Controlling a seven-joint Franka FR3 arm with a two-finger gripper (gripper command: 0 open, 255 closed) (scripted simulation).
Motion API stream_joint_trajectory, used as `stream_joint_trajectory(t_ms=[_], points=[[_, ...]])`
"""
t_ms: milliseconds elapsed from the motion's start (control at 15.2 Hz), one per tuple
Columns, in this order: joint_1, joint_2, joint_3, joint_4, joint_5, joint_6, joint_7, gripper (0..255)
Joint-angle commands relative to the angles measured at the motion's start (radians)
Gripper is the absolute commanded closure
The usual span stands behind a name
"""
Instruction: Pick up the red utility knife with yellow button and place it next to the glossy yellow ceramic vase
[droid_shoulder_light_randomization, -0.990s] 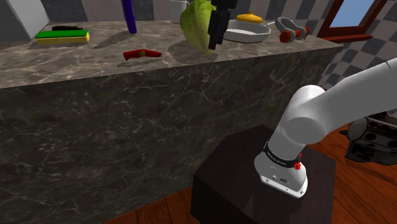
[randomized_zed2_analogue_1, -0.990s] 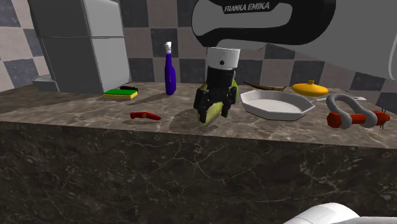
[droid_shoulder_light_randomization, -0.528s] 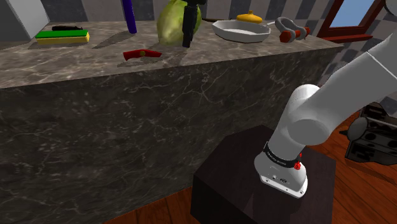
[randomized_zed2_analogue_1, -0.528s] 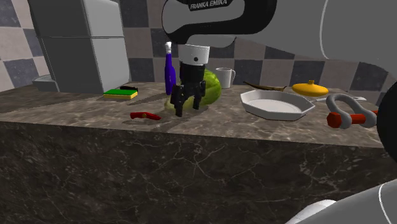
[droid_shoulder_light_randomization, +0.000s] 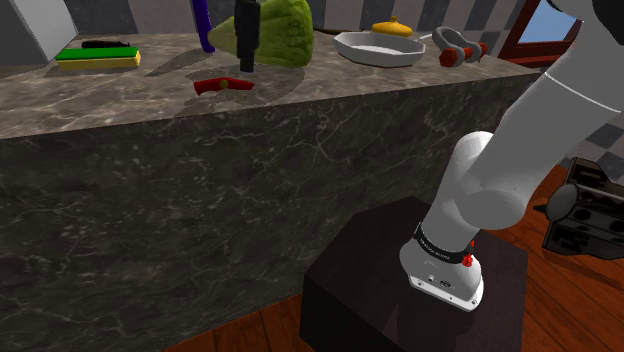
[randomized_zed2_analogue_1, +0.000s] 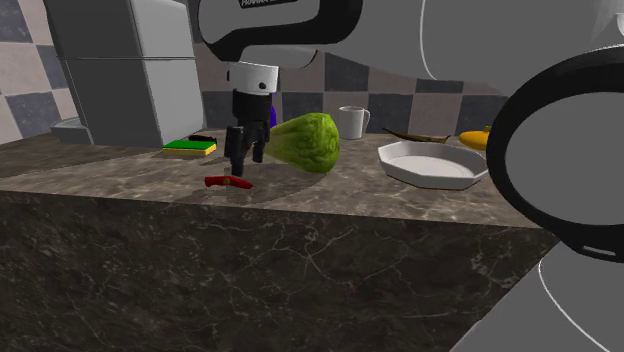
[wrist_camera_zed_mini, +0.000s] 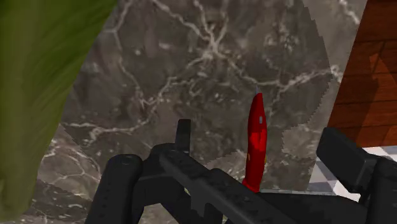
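Claw (wrist_camera_zed_mini: 232, 162) released; fingers (wrist_camera_zed_mini: 121, 181) spread wide, gripping nothing; it points down, hanging over the bench (droid_shoulder_light_randomization: 120, 95) with tips clear of the top, as seen in the shoulder view (droid_shoulder_light_randomization: 246, 66) and the second exterior view (randomized_zed2_analogue_1: 243, 168).

Red utility knife (wrist_camera_zed_mini: 256, 137) lies flat on the marble bench top, in the gap between the fingers but nearer one of them and touched by neither; the yellow button can't be made out. In the shoulder view the knife (droid_shoulder_light_randomization: 222, 85) sits just below and left of the claw tips; in the second exterior view (randomized_zed2_analogue_1: 228, 182) it's just under them, close to the front edge.

Just beside the claw is a green leafy-textured lump (droid_shoulder_light_randomization: 272, 32) lying on its side (randomized_zed2_analogue_1: 305, 142); contact with the claw can't be judged; it also shows in the wrist view (wrist_camera_zed_mini: 38, 83).

Further out: purple bottle (droid_shoulder_light_randomization: 203, 25) behind the claw; green-and-yellow sponge (droid_shoulder_light_randomization: 97, 57) with a black item behind it, towards the shoulder view's left; white mug (randomized_zed2_analogue_1: 351, 121); white dish (droid_shoulder_light_randomization: 378, 48); yellow knobbed object (droid_shoulder_light_randomization: 392, 27) behind it; grey shackle with red pin (droid_shoulder_light_randomization: 455, 42) at the far end.
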Motion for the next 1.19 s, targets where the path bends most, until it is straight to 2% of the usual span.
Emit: stream_joint_trajectory(t_ms=[0, 66, 594, 1056, 1122], points=[[0.024, 0.044, 0.018, 0.056, 0.003, -0.003, -0.048, 0], [0.032, 0.061, 0.025, 0.078, 0.003, -0.003, -0.066, 0], [0.037, 0.054, 0.033, -0.031, 0.006, 0.1, -0.068, 0], [0.037, 0.054, 0.033, -0.031, 0.006, 0.1, -0.068, 0], [0.037, 0.054, 0.033, -0.031, 0.006, 0.1, -0.068, 255]])
